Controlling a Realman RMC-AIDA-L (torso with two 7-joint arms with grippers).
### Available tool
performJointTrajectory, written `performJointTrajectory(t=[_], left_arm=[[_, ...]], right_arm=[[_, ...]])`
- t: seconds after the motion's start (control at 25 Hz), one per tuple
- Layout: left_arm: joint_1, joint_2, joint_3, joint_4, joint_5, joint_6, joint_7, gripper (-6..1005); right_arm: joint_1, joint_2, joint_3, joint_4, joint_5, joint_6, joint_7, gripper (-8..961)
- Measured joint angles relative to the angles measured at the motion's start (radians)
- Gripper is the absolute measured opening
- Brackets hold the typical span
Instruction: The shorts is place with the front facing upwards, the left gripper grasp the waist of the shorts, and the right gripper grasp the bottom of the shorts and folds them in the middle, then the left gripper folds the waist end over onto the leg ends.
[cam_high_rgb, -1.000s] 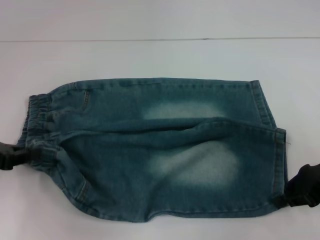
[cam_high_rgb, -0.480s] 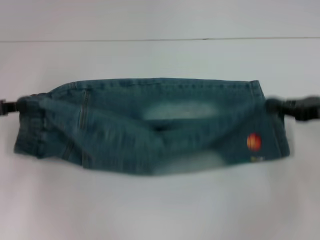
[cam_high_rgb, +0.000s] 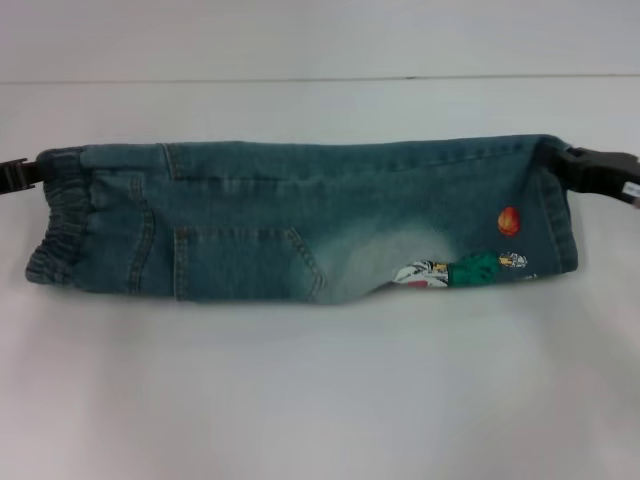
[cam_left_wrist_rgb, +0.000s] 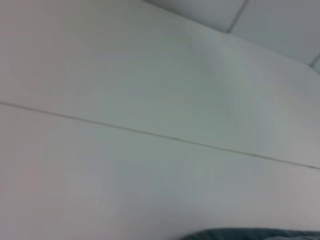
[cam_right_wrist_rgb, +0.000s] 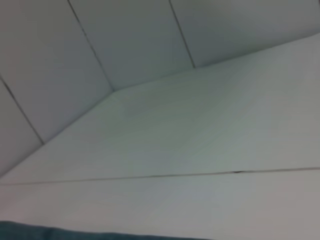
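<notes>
Faded blue denim shorts (cam_high_rgb: 300, 225) with orange, green and white cartoon print lie on a white table (cam_high_rgb: 320, 400).

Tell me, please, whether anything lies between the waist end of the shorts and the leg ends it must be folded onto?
Nothing visible does. Between the waist end by the left gripper and the leg ends by the right gripper lies only the shorts' own denim.

1. The left gripper (cam_high_rgb: 14, 174) is cut off by the edge of the head view; only a dark tip at the waist corner of the denim shorts (cam_high_rgb: 300, 225) shows.
2. The right gripper (cam_high_rgb: 598, 166) is also cut by the edge, its fingertips hidden in the hem.
3. The printed patches (cam_high_rgb: 455, 268) are partly folded under.
4. Both wrist views show only a sliver of denim.
</notes>
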Motion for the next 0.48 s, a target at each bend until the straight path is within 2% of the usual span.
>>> performJointTrajectory(t=[0.28,0.48], left_arm=[[0.005,-0.004,0.037,-0.063,-0.002,-0.13,0.018,37],[0.003,-0.007,0.069,-0.091,-0.022,-0.185,0.043,37]], right_arm=[[0.05,0.045,-0.003,0.019,0.05,0.153,-0.098,44],[0.07,0.047,-0.006,0.05,0.078,0.215,-0.146,44]])
